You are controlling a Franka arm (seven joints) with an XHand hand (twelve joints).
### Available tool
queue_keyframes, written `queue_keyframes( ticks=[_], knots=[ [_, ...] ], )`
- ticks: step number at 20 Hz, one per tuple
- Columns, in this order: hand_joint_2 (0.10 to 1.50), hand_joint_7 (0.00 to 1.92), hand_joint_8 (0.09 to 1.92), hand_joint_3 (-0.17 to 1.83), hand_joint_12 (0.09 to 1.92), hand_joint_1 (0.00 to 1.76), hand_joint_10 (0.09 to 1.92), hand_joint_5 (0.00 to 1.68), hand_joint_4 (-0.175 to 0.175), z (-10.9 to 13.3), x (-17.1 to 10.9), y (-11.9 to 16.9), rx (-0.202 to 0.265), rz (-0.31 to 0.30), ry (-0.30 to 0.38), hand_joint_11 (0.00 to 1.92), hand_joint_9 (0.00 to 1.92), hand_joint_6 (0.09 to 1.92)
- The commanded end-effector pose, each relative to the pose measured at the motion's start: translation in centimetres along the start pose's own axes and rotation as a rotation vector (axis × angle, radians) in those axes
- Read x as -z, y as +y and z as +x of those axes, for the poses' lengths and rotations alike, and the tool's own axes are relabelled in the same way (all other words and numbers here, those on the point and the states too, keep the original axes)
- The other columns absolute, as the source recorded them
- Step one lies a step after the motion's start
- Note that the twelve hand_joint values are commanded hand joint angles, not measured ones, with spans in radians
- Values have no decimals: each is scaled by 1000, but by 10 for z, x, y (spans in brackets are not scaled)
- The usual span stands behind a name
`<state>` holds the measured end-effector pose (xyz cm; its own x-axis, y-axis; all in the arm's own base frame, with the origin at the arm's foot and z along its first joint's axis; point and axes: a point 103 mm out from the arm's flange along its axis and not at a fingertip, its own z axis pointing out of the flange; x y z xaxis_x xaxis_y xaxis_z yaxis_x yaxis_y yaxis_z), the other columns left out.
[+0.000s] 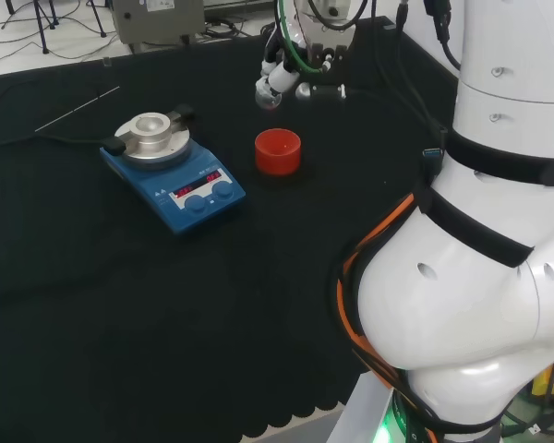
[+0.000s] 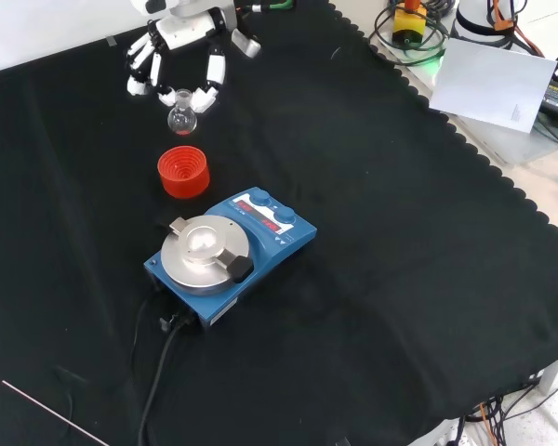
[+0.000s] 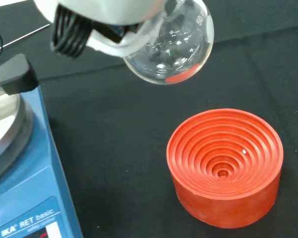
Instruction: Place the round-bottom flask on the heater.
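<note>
The round-bottom flask [image 2: 181, 117] is being held by the hand [image 2: 181, 56], whose fingers [image 2: 212, 79] are curled down around the neck so that the glass bulb is hanging free beneath them, clear of the surface [image 2: 400, 279]. In the wrist view the bulb [image 3: 171, 49] is being seen close up, with a blurred white part of the hand lying across its upper side and a small red patch showing low on the glass; whether that is liquid or a reflection of the stand cannot be told. A grip at the neck is probably being used because the rounded bottom has to stay uncovered if it is to be seated in something.

Just beside and below the flask, the red ribbed stand [image 2: 183, 171] is sitting empty on the black cloth, its concentric rings open upward; the flask is apart from it, raised above the cloth.

Farther out, nearer the camera in the front view, the blue heater [image 2: 231, 255] is standing with its round metal top plate [image 2: 203, 251] bare and its cable trailing off across the cloth. The flask is judged to be lifted but not yet carried over, so the crossing to the plate and the lowering are still being awaited.
</note>
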<state>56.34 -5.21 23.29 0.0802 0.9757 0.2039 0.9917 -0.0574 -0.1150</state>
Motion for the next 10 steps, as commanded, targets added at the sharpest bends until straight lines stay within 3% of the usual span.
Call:
queue_keyframes(
  ticks=[1,10],
  knots=[
    [595,448,542,891,1307,1106,538,1160,175,13,13,-6,14,14,-22,285,631,988],
    [592,449,542,896,1309,1107,538,1161,175,35,23,0,44,17,-31,297,631,989]
  ],
)
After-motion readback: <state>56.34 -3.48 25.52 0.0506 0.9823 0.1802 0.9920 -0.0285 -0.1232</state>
